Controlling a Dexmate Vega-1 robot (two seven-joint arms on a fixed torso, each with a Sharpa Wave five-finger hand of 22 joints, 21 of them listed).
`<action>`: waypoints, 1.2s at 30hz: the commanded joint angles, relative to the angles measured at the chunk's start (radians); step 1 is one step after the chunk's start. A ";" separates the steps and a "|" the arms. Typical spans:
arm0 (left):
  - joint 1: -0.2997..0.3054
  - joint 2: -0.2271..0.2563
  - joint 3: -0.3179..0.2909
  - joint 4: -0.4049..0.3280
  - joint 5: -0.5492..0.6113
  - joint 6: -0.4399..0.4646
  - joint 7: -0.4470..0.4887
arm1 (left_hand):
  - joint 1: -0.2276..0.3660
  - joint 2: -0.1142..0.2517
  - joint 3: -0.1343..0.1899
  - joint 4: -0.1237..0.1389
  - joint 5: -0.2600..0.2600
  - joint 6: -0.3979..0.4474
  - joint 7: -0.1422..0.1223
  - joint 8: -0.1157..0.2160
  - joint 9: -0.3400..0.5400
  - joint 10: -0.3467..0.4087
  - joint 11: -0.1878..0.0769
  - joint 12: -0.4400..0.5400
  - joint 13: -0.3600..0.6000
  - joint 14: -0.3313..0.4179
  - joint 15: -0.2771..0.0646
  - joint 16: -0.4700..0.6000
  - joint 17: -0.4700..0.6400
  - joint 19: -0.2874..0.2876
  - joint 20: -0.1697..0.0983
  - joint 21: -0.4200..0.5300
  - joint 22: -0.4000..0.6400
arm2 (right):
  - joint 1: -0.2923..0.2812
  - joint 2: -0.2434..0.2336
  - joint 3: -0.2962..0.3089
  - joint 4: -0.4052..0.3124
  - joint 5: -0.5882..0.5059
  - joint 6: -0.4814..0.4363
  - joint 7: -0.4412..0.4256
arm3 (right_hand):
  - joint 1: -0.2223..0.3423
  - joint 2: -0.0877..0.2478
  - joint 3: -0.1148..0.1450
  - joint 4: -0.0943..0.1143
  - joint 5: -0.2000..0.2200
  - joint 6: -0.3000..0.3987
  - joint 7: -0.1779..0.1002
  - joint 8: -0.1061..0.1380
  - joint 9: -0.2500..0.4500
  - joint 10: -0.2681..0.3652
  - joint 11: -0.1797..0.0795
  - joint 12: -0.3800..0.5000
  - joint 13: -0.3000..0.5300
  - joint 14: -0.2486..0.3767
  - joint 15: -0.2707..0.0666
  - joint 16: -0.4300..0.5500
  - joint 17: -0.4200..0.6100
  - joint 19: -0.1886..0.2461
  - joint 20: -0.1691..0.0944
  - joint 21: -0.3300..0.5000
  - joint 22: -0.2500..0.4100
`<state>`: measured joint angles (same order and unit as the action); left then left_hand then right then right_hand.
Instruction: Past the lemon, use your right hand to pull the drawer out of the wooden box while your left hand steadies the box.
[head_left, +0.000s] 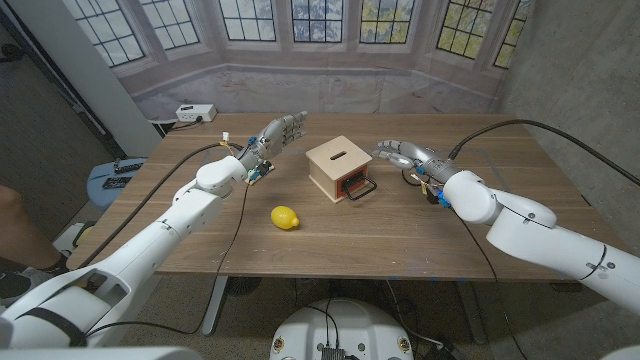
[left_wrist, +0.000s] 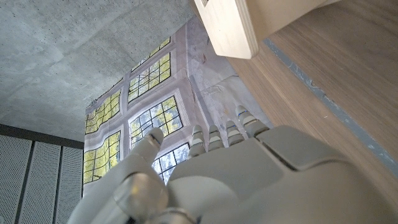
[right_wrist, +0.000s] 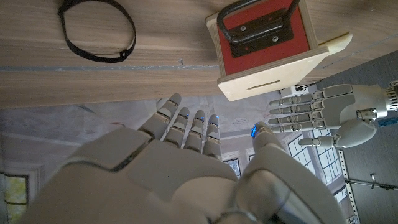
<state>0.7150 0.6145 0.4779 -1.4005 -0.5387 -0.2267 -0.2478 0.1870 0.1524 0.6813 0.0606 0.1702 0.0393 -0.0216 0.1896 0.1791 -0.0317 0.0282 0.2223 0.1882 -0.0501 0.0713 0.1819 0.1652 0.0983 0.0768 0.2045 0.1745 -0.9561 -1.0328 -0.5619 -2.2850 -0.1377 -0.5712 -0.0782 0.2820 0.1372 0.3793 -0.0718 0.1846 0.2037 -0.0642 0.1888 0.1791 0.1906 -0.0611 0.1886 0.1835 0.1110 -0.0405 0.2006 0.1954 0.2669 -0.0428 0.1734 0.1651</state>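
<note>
Both your hands hang spread and empty: the right hand (head_left: 398, 153) just beside the small pale wooden box (head_left: 338, 166), whose red drawer front with its black metal handle (head_left: 361, 186) sits nearer you than those fingers; the left hand (head_left: 279, 131) waits beyond the box's opposite side. The yellow lemon (head_left: 285, 217) and black cord loop (right_wrist: 96, 29) leave your path free.

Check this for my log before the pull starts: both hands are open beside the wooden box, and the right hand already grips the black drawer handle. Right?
Not quite. Both hands are open, but the right hand grips nothing; it is beside the wooden box, clear of the black drawer handle. The head view shows the gap. The left hand is open on the box's other side.
</note>
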 joint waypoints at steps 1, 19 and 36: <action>-0.011 -0.015 0.008 0.008 0.005 -0.004 -0.001 | 0.001 -0.005 -0.002 -0.004 0.002 0.009 0.002 0.000 0.003 0.007 -0.002 -0.004 0.002 0.005 0.002 -0.003 0.005 0.011 -0.002 -0.001 0.002 | 0.028 -0.047 -0.043 -0.060 -0.102 -0.071 0.098 | -0.001 -0.007 -0.004 0.002 -0.003 0.005 0.004 0.004 0.005 0.008 -0.003 0.003 0.005 -0.008 -0.057 0.001 0.000 -0.005 -0.024 0.006 0.003; -0.035 -0.030 0.020 0.031 0.013 -0.008 -0.014 | -0.001 -0.004 -0.002 -0.004 0.002 0.009 0.000 -0.001 0.003 0.009 0.003 -0.005 0.002 0.006 0.002 -0.003 0.005 0.012 -0.002 -0.002 0.002 | 0.057 -0.068 -0.101 -0.116 -0.246 -0.115 0.243 | -0.002 -0.001 -0.010 -0.005 -0.001 0.030 -0.025 0.011 0.005 0.033 -0.046 0.010 0.004 -0.018 -0.053 -0.002 -0.003 -0.013 -0.044 0.009 0.002; -0.071 -0.048 0.040 0.080 0.020 -0.026 -0.063 | -0.003 -0.003 -0.002 -0.004 0.002 0.009 0.001 -0.002 0.003 0.010 0.000 -0.006 0.002 0.006 0.002 -0.004 0.005 0.012 -0.001 -0.003 0.002 | 0.102 -0.021 -0.186 -0.153 -0.441 -0.157 0.422 | -0.006 -0.001 -0.016 -0.008 0.001 0.054 -0.030 0.015 0.005 0.058 -0.047 0.015 0.005 -0.026 -0.042 -0.001 -0.002 -0.028 -0.028 0.008 0.002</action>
<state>0.6647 0.5806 0.5059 -1.3514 -0.5219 -0.2436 -0.2852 0.1870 0.1524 0.6813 0.0606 0.1702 0.0393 -0.0216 0.1896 0.1791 -0.0267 0.0231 0.2184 0.1882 -0.0501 0.0714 0.1819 0.1651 0.0982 0.0768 0.2045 0.1745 -0.8799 -1.0828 -0.6977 -2.4163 -0.4543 -0.7028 0.2149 0.2819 0.1372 0.3654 -0.0771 0.1846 0.2468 -0.0961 0.1966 0.1790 0.2371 -0.1079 0.1965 0.1835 0.0879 -0.0389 0.2006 0.1907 0.2436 -0.0413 0.1773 0.1651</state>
